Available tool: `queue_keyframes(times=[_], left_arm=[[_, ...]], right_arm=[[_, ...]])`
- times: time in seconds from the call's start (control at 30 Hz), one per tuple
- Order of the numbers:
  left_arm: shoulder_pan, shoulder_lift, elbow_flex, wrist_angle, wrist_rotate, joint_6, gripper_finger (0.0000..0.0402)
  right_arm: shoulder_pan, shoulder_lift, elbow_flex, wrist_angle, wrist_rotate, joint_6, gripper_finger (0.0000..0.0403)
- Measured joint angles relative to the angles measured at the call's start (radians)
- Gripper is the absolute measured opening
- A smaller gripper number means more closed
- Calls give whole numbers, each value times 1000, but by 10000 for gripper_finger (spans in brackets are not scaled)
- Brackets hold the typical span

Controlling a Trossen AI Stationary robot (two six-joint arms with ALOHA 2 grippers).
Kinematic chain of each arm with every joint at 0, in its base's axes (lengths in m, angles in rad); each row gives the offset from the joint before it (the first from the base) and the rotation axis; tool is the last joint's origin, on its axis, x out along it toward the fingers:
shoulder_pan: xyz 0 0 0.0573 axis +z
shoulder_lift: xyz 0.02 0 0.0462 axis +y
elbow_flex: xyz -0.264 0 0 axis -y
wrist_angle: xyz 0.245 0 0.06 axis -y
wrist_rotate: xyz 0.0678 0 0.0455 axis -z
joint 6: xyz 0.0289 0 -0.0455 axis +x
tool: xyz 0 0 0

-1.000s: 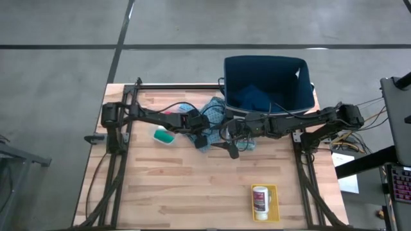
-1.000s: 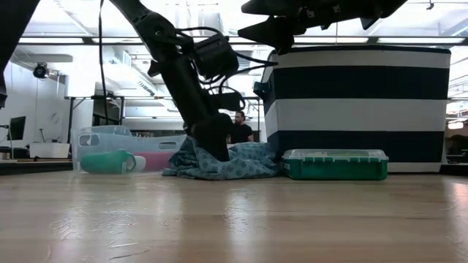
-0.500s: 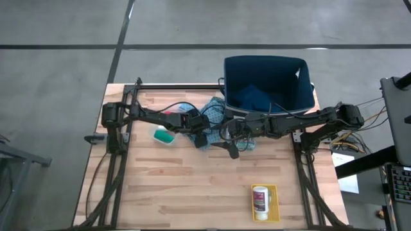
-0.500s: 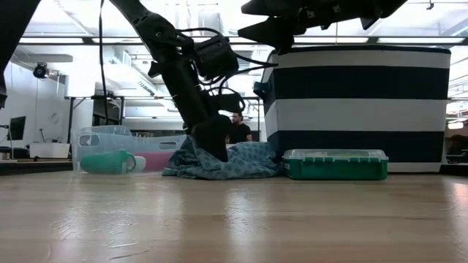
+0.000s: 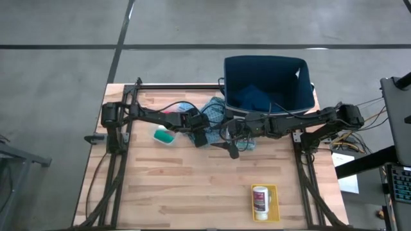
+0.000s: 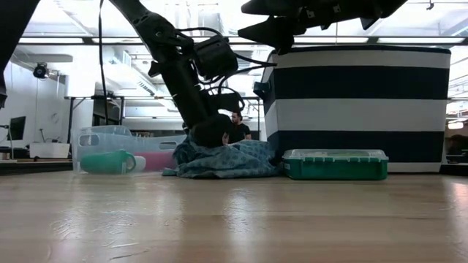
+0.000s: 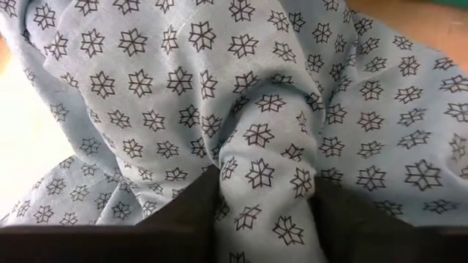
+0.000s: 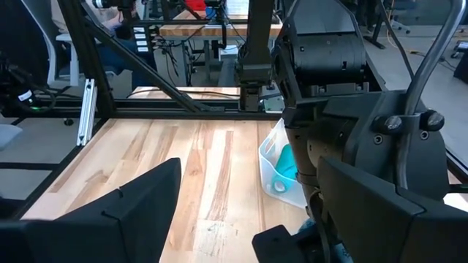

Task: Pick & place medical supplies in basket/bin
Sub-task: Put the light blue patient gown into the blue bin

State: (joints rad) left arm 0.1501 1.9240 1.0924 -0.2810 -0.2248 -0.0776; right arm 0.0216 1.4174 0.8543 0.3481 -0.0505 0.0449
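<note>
The light-blue patterned cloth (image 5: pixel 212 115) lies crumpled on the table in front of the dark blue basket (image 5: pixel 302 80), in which a dark teal cloth (image 5: pixel 253 96) rests. My left gripper (image 5: pixel 201 138) is down on the patterned cloth's near edge, shut on it (image 7: pixel 267 212). My right gripper (image 5: pixel 231 149) hangs open, high above the table beside the cloth (image 6: pixel 276 33). A green cylinder (image 5: pixel 164 136) lies in a clear container left of the cloth. A white pill bottle (image 5: pixel 260 197) lies on a yellow tray near the front right. My left gripper pinches a raised fold of the cloth (image 7: pixel 265 179) between its two fingers (image 7: pixel 183 219); the number of layers does not show. The fingers come slanting down from the table's left (image 6: pixel 210 135). The rest of the cloth (image 6: pixel 234 162) lies slack on the table.
The striped basket (image 6: pixel 358 102) stands at the table's far right. A green lidded box (image 6: pixel 335 164) sits at its foot in the low view. The clear container (image 8: pixel 281 169) sits left of the cloth. Bare wood lies toward the near edge. A person stands in the room behind.
My left gripper has shut on the patterned cloth where it stood, gathering a fold up between its fingers. The rest of the cloth has stayed on the table.
</note>
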Motion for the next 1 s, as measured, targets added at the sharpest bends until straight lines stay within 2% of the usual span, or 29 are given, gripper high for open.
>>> queue_keyframes(times=[0.2, 0.6, 1.0], left_arm=[[0, -2, 0, 0, 4, 0, 125], [-1, -63, -8, -33, 10, -5, 123], [-1, -147, -7, -18, -27, -3, 123]], right_arm=[[0, 0, 0, 0, 0, 2, 314], [0, 0, 0, 0, 0, 0, 301], [0, 0, 0, 0, 0, 4, 316]])
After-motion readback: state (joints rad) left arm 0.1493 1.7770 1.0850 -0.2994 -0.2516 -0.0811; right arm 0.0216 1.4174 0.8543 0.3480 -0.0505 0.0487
